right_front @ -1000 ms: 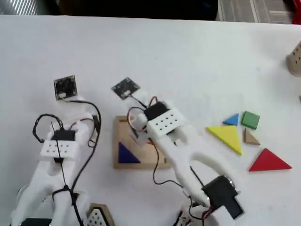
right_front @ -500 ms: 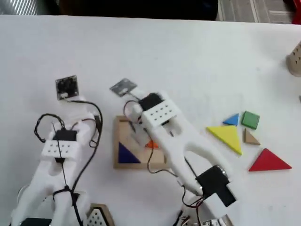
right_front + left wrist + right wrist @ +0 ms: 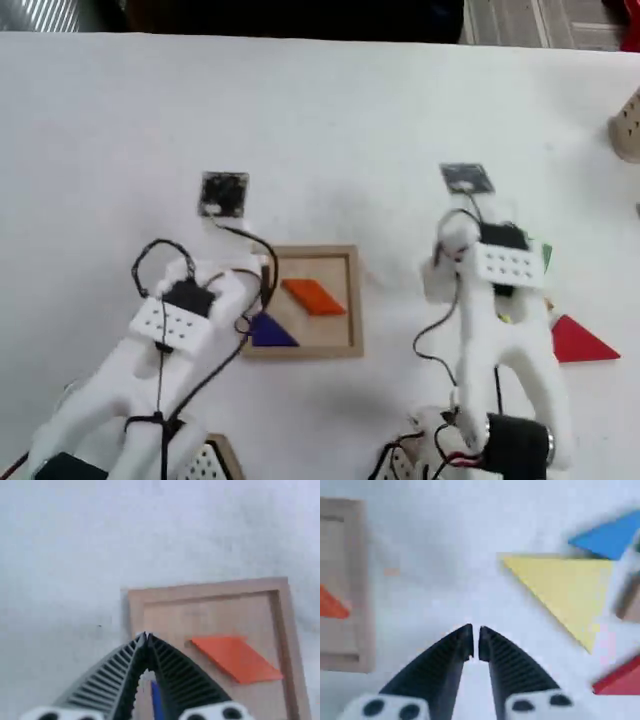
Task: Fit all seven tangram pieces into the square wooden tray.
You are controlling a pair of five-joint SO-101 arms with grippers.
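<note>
The square wooden tray (image 3: 352, 300) lies at the table's middle with an orange parallelogram (image 3: 313, 296) and a dark blue triangle (image 3: 270, 331) inside it. My left gripper (image 3: 146, 638) is shut and empty over the tray's (image 3: 205, 588) left rim, with the orange parallelogram (image 3: 234, 657) beside it. My right gripper (image 3: 475, 631) is shut on nothing above bare table, between the tray (image 3: 340, 585) and the yellow triangle (image 3: 565, 592). A blue triangle (image 3: 612, 535), a tan piece (image 3: 630, 600) and a red triangle (image 3: 620, 682) lie beyond. The right arm covers most loose pieces from above; the red triangle (image 3: 580, 340) shows.
A perforated wooden object (image 3: 628, 125) stands at the table's right edge. A sliver of the green square (image 3: 545, 256) peeks out beside the right arm. A tan block (image 3: 215, 455) sits at the front near the left arm's base.
The right arm swung from over the tray to the loose pieces on the right, leaving the orange parallelogram in the tray. The left arm moved right, up to the tray's left rim.
</note>
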